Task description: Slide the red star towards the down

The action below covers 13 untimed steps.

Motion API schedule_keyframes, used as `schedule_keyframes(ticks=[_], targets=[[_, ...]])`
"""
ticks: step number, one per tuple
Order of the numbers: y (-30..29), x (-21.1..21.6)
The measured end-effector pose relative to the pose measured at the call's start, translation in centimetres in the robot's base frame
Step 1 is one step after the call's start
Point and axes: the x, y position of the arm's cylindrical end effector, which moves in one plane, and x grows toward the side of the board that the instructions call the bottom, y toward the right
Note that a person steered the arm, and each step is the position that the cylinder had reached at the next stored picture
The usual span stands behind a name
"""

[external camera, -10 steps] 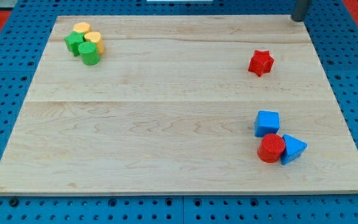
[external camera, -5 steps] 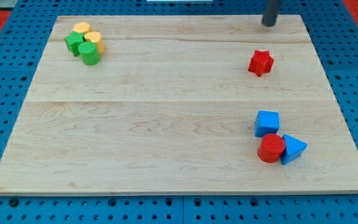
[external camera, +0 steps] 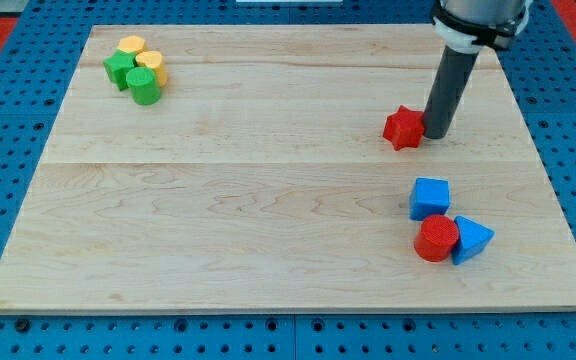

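Observation:
The red star (external camera: 402, 128) lies on the wooden board (external camera: 268, 200) at the view's right, a little above the middle. My tip (external camera: 436, 134) rests on the board right against the star's right side, touching it. The dark rod rises from there to the view's top edge.
A blue cube (external camera: 430, 197), a red cylinder (external camera: 435, 239) and a blue triangular block (external camera: 471, 241) cluster at the view's lower right, below the star. At the upper left, two yellow blocks (external camera: 146, 58) and two green blocks (external camera: 133, 77) sit bunched together.
My tip came in from the view's top right down to the star's right side. The red star has shifted down and to the view's left.

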Motion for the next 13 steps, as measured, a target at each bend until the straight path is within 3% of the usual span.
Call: schedule_keyframes(ticks=[3, 6, 8, 10, 13], targets=[[-8.0, -4.4], [-5.9, 1.2], [-10.3, 0.8], [-8.7, 2.7], [-6.0, 10.1]])
